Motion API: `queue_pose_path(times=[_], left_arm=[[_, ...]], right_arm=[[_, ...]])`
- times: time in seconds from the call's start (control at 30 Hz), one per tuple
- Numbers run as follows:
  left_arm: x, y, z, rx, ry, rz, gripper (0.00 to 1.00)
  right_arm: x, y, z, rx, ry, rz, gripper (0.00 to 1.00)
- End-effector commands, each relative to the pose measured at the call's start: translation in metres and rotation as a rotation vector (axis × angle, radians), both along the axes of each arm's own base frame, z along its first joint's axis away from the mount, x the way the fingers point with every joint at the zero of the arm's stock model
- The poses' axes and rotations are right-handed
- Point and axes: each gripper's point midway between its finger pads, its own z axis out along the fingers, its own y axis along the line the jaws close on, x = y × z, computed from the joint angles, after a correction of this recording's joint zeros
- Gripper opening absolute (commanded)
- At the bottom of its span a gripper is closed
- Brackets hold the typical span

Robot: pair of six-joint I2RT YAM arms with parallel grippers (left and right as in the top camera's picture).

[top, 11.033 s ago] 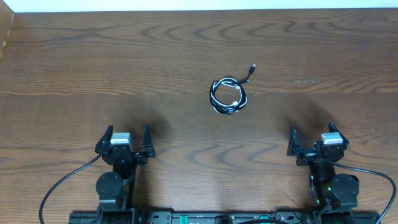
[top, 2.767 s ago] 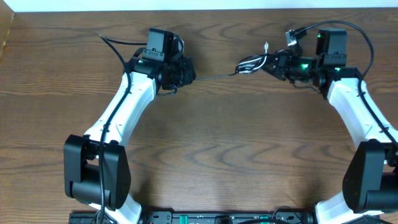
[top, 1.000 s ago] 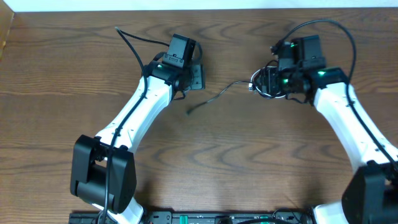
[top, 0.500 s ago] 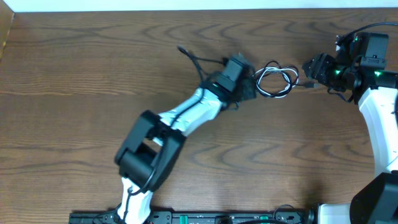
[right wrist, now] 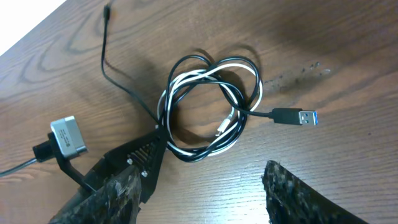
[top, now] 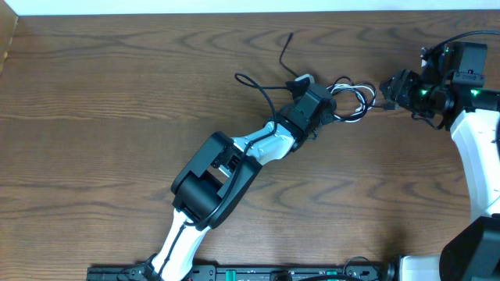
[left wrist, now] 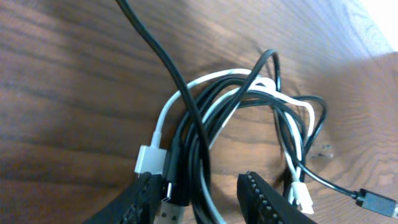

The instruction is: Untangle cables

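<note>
Black-and-white cables [left wrist: 199, 143], coiled right of the table's [top: 117, 117] centre, long axis left-right, black plug [right wrist: 297, 116] toward right gripper [right wrist: 199, 174] (fingers spread, empty); left gripper [left wrist: 199, 180], beside coil a half-second earlier, now straddles its strands, fingers apart.

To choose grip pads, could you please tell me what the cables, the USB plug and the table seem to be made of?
Black cable and white cable: likely soft plastic or rubber jackets, smooth, bending freely. USB plug: shiny metal shell, blue insert, probably plastic. Table: wood grain, fairly matte; possibly laminate.
</note>
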Motion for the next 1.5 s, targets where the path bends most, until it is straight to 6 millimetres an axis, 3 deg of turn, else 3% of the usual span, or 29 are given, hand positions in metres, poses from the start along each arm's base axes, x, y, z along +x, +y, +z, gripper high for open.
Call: queue_pose_path(times=[0.0, 0.07, 0.13, 0.23, 0.43, 0.8, 0.87, 0.93, 1.03, 1.2, 1.27, 1.33, 1.47], left_arm=[[0.011, -0.004, 0.004, 0.034, -0.101, -0.037, 0.45], [0.013, -0.005, 0.002, 0.044, -0.118, -0.05, 0.42], [0.012, -0.006, 0.002, 0.088, -0.151, -0.098, 0.31], [0.007, -0.005, -0.004, 0.173, -0.181, -0.175, 0.24], [-0.01, -0.026, -0.002, 0.285, -0.297, -0.343, 0.25], [-0.014, -0.026, -0.029, 0.361, -0.316, -0.406, 0.34], [-0.014, -0.026, -0.029, 0.366, -0.319, -0.412, 0.08], [-0.013, -0.026, -0.025, 0.371, -0.327, -0.417, 0.07], [-0.01, -0.019, 0.0, 0.37, -0.328, -0.404, 0.08], [-0.028, 0.023, 0.098, 0.384, -0.286, -0.389, 0.07], [-0.039, 0.039, 0.125, 0.369, -0.269, -0.397, 0.07], [-0.049, 0.05, 0.145, 0.325, -0.247, -0.424, 0.07], [-0.05, 0.067, 0.16, 0.199, -0.178, -0.43, 0.07]], right_arm=[[0.001, 0.0, 0.007, 0.002, -0.016, -0.004, 0.59], [0.001, 0.0, 0.007, 0.002, -0.016, -0.004, 0.6], [0.0, 0.0, 0.006, 0.001, -0.011, -0.001, 0.6], [-0.001, 0.0, 0.004, 0.001, -0.008, -0.001, 0.6], [-0.001, 0.0, 0.004, 0.001, -0.008, -0.001, 0.6], [-0.002, 0.0, 0.004, 0.0, -0.005, 0.001, 0.6], [-0.002, 0.0, 0.004, 0.0, -0.005, 0.002, 0.6], [-0.002, 0.0, 0.004, 0.0, -0.003, 0.002, 0.6], [-0.004, 0.001, 0.003, 0.002, 0.005, 0.004, 0.6], [-0.001, 0.021, 0.005, -0.008, -0.014, 0.063, 0.6], [0.0, 0.034, 0.006, -0.012, -0.027, 0.101, 0.59], [0.002, 0.048, 0.008, -0.013, -0.045, 0.135, 0.58], [0.003, 0.075, 0.012, -0.013, -0.073, 0.2, 0.56]])
